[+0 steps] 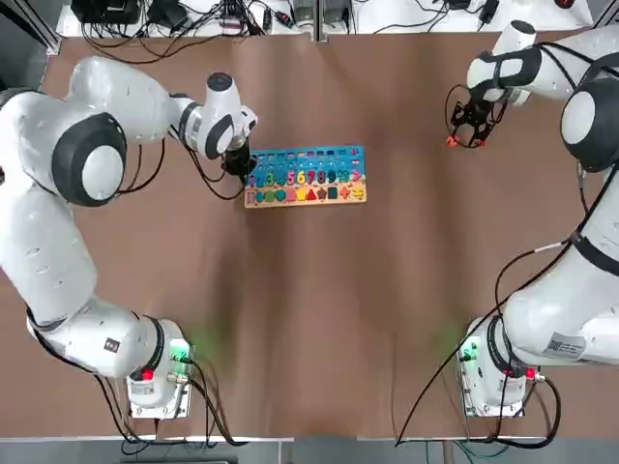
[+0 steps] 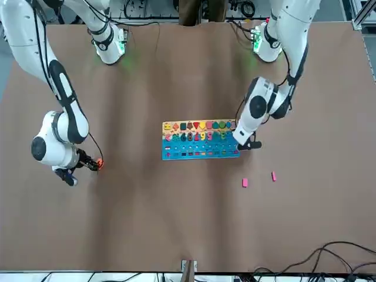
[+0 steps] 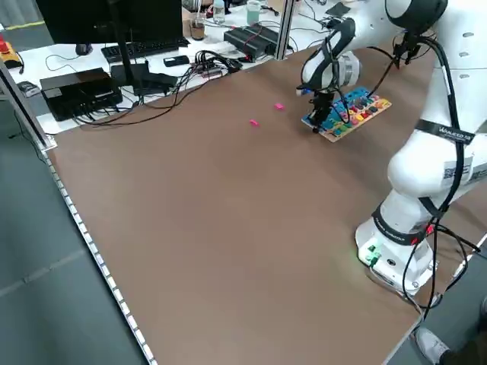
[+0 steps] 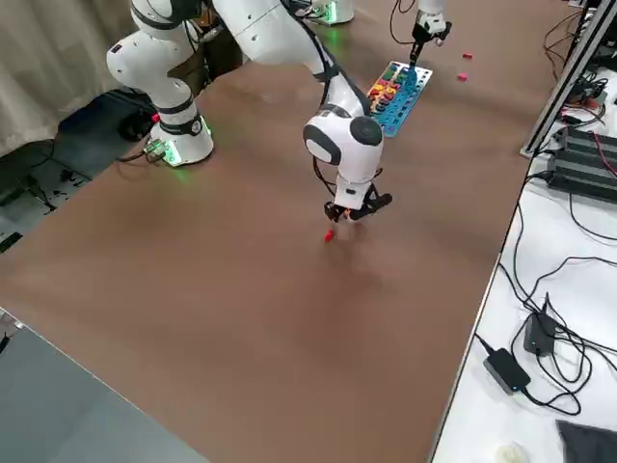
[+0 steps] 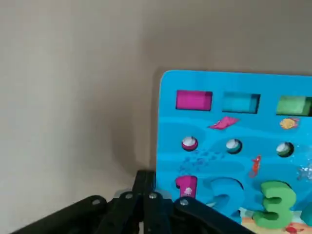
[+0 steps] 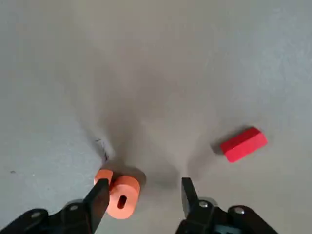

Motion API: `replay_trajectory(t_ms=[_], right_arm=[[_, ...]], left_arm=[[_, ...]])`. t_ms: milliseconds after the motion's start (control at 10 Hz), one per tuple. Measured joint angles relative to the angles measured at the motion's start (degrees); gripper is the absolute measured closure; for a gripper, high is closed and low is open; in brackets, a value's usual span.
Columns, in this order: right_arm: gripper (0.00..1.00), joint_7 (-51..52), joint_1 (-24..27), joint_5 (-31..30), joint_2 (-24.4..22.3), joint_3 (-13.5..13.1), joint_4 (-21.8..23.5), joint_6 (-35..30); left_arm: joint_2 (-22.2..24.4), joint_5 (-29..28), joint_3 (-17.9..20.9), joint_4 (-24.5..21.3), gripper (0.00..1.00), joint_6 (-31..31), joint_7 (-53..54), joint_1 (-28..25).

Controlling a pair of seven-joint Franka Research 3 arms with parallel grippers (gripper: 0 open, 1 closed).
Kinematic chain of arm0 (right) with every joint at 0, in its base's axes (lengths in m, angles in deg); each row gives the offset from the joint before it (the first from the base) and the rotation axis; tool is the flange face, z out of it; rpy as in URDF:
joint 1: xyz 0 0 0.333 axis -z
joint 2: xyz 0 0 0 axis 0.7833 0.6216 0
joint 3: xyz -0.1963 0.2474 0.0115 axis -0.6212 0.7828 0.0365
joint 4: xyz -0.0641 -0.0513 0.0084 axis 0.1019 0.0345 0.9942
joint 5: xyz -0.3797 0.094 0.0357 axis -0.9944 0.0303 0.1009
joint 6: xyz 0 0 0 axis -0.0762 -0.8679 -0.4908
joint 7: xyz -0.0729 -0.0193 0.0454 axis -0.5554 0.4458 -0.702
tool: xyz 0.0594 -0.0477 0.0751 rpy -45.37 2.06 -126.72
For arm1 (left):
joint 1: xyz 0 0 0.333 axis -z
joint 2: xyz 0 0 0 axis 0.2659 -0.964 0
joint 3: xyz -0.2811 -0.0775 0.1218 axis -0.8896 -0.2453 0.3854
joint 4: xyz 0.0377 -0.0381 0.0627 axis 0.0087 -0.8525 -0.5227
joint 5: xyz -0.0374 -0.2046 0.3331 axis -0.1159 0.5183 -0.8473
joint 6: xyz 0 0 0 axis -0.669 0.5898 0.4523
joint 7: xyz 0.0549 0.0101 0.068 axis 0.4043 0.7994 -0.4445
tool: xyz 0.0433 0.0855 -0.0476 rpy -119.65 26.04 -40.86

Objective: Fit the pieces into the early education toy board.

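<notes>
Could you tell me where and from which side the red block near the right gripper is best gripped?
The red block lies flat on the table, free all round. Probably best from straight above, with the right gripper closing across its two long sides, its narrower span; the orange piece lies clear of it.

A robotics lab: two white arms are bolted to a wide brown bench (image 3: 228,228) framed in aluminium rail. A white side counter (image 3: 114,57) carries a monitor (image 3: 106,19), keyboard (image 3: 141,49), black electronics boxes (image 3: 80,91) and tangled cables (image 3: 205,65). Power adapters (image 4: 506,367) lie on another white surface.
</notes>
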Motion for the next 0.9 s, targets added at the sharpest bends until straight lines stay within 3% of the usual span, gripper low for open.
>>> replay_trajectory(t_ms=[500, 900], right_arm=[[0.3, -2.6, -1.1, 0.2, -0.7, 0.4, -1.9, -3.3], [0.3, -4.4, -1.6, 0.2, -0.8, 0.4, -3.4, -5.0]], left_arm=[[-5.9, 0.0, -0.1, 10.4, 0.99, 3.4, -6.3, 7.6], [-7.9, 0.1, -0.3, 14.2, 0.98, 5.1, -7.3, 9.3]])
